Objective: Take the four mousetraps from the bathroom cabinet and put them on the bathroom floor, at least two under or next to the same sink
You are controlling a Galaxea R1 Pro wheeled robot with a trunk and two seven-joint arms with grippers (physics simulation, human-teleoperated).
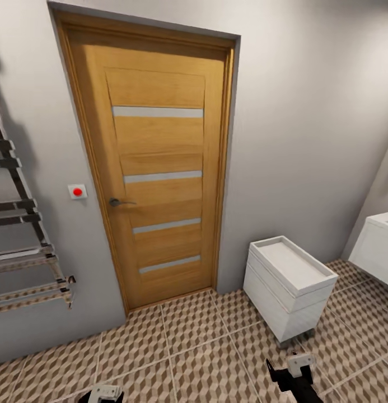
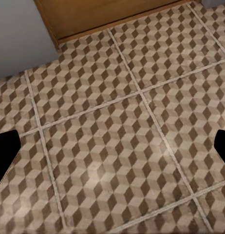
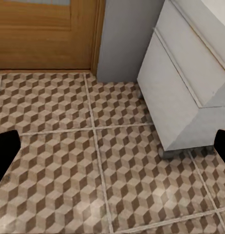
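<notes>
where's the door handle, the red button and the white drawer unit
door handle (image 1: 120, 202), head view, on the lever
red button (image 1: 77, 192), head view, on its red centre
white drawer unit (image 1: 280, 296), head view, on its front

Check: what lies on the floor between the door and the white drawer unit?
Only bare patterned floor and a strip of grey wall separate the door from the drawer unit, in the head view.

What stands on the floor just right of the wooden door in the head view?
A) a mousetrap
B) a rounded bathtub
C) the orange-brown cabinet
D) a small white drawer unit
D: a boxy white drawer unit stands on the patterned bathroom floor, right of the closed wooden door.
</notes>
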